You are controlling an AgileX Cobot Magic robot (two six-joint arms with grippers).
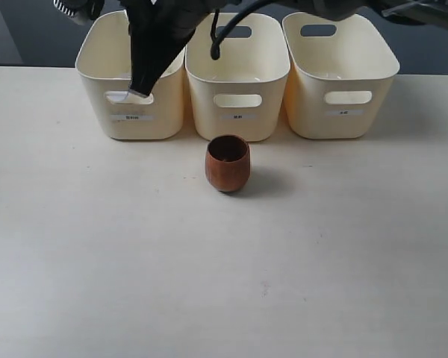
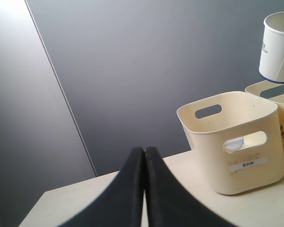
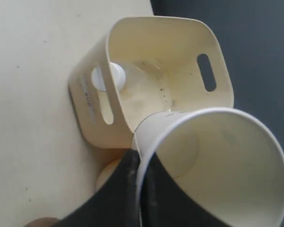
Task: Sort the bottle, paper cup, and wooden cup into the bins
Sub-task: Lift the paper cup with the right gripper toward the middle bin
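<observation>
The wooden cup (image 1: 227, 162) stands upright on the table in front of the middle bin (image 1: 237, 123). My right gripper (image 3: 141, 156) is shut on the rim of the paper cup (image 3: 217, 165), one finger inside and one outside. The paper cup (image 2: 277, 47) hangs upright above the bins, beside the left bin (image 2: 213, 156). The bottle lies inside the left bin (image 1: 127, 127), and its white cap (image 1: 122, 97) (image 3: 117, 75) shows through the handle cutout. My left gripper (image 2: 144, 150) is shut and empty, off to the side of the left bin. The exterior view does not show the paper cup.
The right bin (image 1: 343, 123) stands at the end of the row. A dark arm section (image 1: 153, 45) with cables crosses the top of the exterior view, in front of the left and middle bins. A dark wall rises behind the table.
</observation>
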